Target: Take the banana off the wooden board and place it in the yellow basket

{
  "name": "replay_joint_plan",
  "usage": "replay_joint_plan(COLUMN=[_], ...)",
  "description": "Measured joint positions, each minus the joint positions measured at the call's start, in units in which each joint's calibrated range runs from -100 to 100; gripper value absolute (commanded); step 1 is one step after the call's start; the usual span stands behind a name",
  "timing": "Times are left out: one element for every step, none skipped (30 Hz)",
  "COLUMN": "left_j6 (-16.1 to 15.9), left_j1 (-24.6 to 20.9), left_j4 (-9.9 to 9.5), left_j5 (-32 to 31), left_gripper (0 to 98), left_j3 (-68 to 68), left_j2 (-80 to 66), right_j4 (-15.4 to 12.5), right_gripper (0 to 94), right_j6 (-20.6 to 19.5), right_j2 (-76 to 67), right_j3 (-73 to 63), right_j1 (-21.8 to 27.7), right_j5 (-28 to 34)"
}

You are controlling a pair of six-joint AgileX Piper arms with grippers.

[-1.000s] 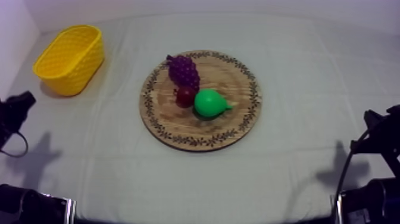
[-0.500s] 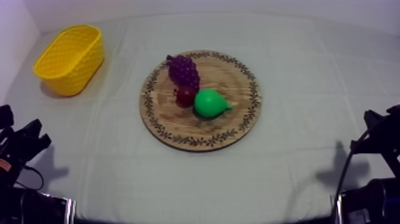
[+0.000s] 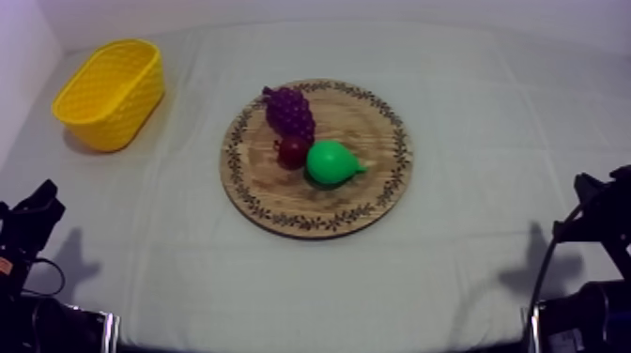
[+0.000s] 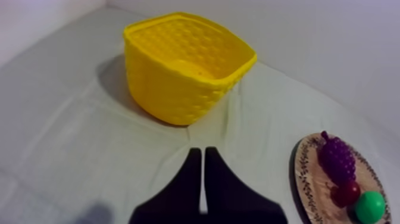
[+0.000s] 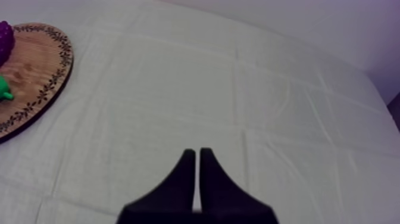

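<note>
the left tool has its two fingers pressed together into a narrow wedge with nothing between them. it is aimed across the table toward the yellow basket, which stands near it. the right tool is likewise closed on nothing and faces bare cloth, with the rim of the wooden board beyond it. both sit low at their own sides, well apart from the fruit, which i judge to be a rest pose, not a reach. the board carries a bunch of grapes, a small red fruit and a pear, huddled together near its middle, and no banana lies among them. i cannot tell where the banana is. a paler patch inside the basket might be it or only light, so which way it points and how its long axis runs cannot be told.
</note>
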Motion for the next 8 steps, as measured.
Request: replay_joint_plan(left_j6=[0.2, 0.3, 0.3, 0.0, -0.4, -0.7, -0.9, -0.9], left_j1=[0.0, 0.0, 0.0, 0.0, -0.1, -0.2, -0.2, -0.2], left_j4=[0.00, 0.00, 0.00, 0.00, 0.00, 0.00, 0.00, 0.00], left_j5=[0.0, 0.0, 0.0, 0.0, 0.0, 0.0, 0.0, 0.0], left_gripper=[0.0, 0.0, 0.0, 0.0, 0.0, 0.0, 0.0, 0.0], left_j3=[0.0, 0.0, 0.0, 0.0, 0.0, 0.0, 0.0, 0.0], left_j2=[0.0, 0.0, 0.0, -0.1, -0.1, -0.1, -0.1, -0.1], right_j4=[0.0, 0.0, 0.0, 0.0, 0.0, 0.0, 0.0, 0.0], right_gripper=[0.6, 0.6, 0.6, 0.6, 0.6, 0.6, 0.6, 0.6], right_j6=[0.0, 0.0, 0.0, 0.0, 0.0, 0.0, 0.0, 0.0], right_j2=[0.0, 0.0, 0.0, 0.0, 0.0, 0.0, 0.0, 0.0], right_j3=[0.0, 0.0, 0.0, 0.0, 0.0, 0.0, 0.0, 0.0], right_j1=[0.0, 0.0, 0.0, 0.0, 0.0, 0.0, 0.0, 0.0], right_j5=[0.0, 0.0, 0.0, 0.0, 0.0, 0.0, 0.0, 0.0])
